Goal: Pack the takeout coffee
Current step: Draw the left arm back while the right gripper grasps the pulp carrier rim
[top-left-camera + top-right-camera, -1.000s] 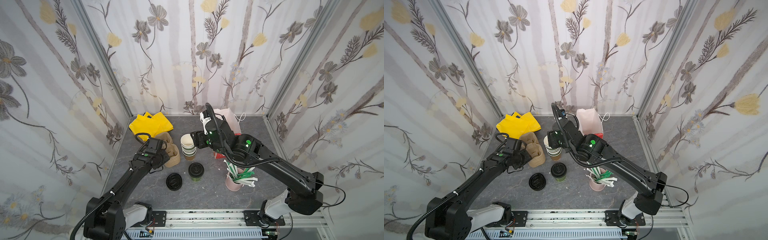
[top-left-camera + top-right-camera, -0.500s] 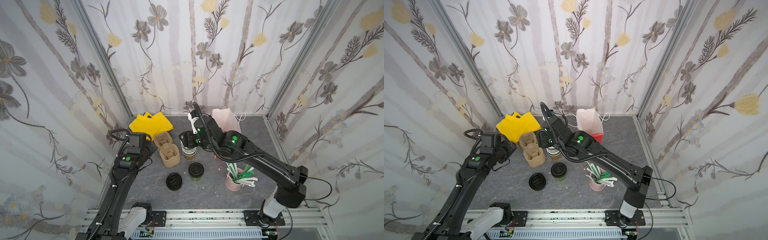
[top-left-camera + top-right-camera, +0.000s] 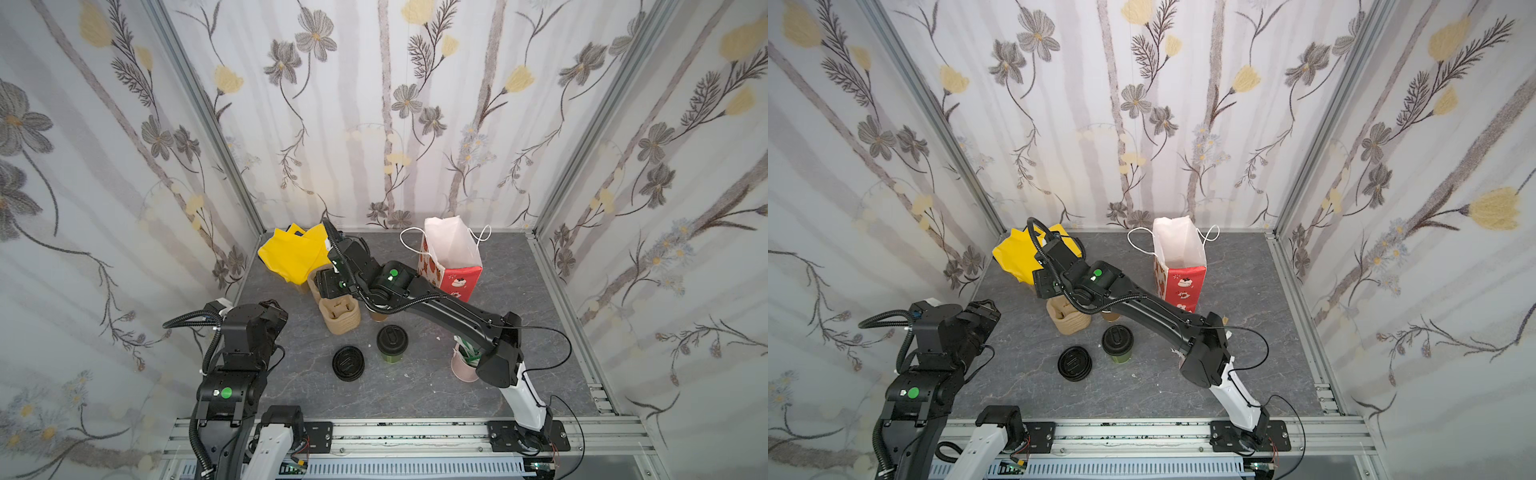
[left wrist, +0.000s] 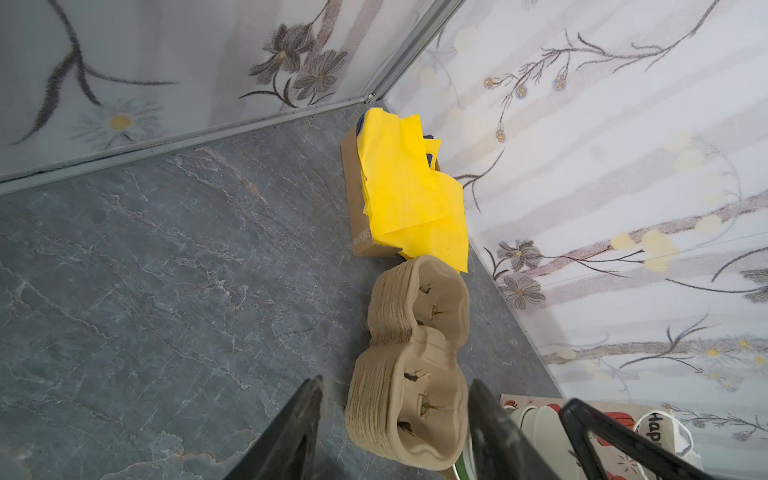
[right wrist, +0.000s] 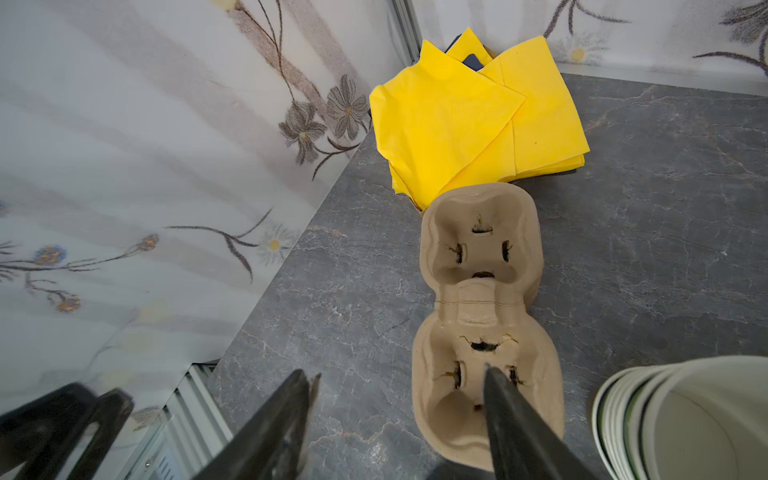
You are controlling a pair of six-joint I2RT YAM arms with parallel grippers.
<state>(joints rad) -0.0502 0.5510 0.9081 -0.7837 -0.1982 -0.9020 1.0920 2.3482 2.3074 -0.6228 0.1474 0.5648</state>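
My right gripper point(image 5: 397, 374) is spread: one finger over the tray stack point(image 5: 478, 291), one outside its rim, gripping nothing. My left gripper point(image 4: 395, 380) hangs spread, empty. The coffee cup point(image 3: 392, 343) stands at the stack's 5 o'clock, with bare table point(image 3: 415, 386) beyond and lids point(image 3: 348, 363) at its 9.
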